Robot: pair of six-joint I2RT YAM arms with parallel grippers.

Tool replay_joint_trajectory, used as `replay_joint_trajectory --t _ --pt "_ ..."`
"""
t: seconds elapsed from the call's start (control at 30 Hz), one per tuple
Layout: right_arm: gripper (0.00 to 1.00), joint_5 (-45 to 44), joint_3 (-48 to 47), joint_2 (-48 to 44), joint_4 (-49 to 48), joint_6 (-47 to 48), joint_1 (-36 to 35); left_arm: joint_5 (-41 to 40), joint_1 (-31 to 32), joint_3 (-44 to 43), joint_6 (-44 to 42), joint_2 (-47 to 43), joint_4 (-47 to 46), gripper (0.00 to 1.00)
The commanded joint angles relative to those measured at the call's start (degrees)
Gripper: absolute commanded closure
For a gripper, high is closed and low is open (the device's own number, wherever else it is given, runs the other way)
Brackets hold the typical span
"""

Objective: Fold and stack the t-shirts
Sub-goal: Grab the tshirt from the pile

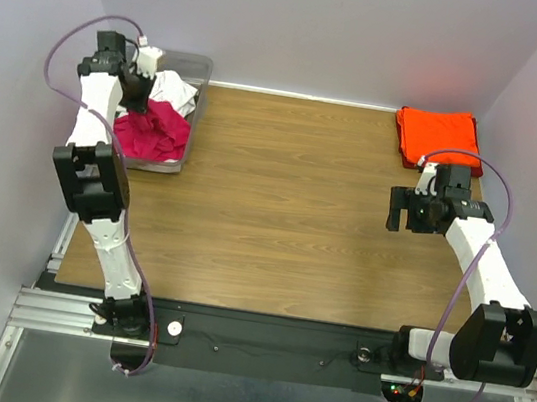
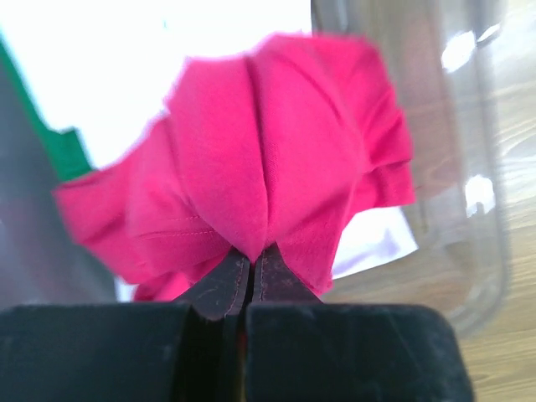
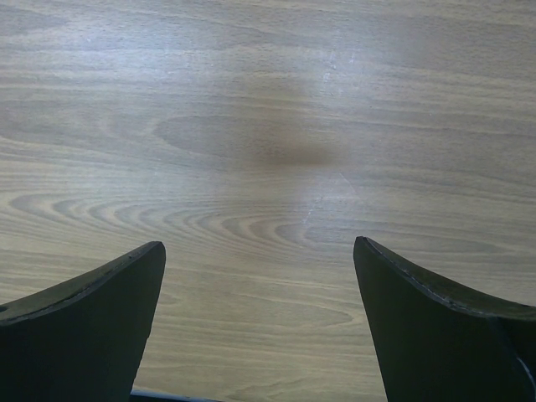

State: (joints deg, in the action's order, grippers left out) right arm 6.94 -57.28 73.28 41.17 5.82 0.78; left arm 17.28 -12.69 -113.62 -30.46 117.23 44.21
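The pink t-shirt (image 2: 276,167), in the bin (image 1: 204,66) at 10 o'clock, is pinched by the tightly closed left claw (image 2: 249,270) on a thin fold that may slip or drag the white t-shirt (image 1: 176,91) along, while the right claw (image 3: 260,247), at 3 o'clock, is spread wide and holds nothing.

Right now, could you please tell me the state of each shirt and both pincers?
magenta t-shirt: bunched in the bin, pinched by the left pincer
orange-red t-shirt: folded, on the far right corner of the table
white t-shirt: crumpled in the bin
green t-shirt: only an edge shows, beside the white one
left pincer: shut on the magenta t-shirt
right pincer: open, empty, over the table
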Motion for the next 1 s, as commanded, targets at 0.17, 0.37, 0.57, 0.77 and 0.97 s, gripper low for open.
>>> replay_joint_trajectory --t 0.17,0.37,0.57,0.77,0.97 --pt "0.0 0.79 -1.26 -1.91 -0.39 0.24 0.28 12.93 -0.15 -19.42 6.36 -18.33 -1.48 1.0" --pt "0.0 0.97 -1.87 -2.96 -0.39 0.06 0.28 20.24 4.68 -23.74 17.06 -25.45 -8.33 1.0" --pt "0.0 1.41 -2.22 -4.02 -0.3 -0.2 0.63 24.8 16.28 -24.19 30.0 -30.04 -23.01 1.0" --pt "0.0 1.85 -2.05 -5.33 -0.12 -0.11 1.33 31.76 20.51 -23.84 47.38 -29.69 -40.49 1.0" --pt "0.0 3.34 -2.4 -4.63 -0.03 -0.02 1.69 37.01 18.93 -8.02 45.41 -31.96 -40.52 1.0"
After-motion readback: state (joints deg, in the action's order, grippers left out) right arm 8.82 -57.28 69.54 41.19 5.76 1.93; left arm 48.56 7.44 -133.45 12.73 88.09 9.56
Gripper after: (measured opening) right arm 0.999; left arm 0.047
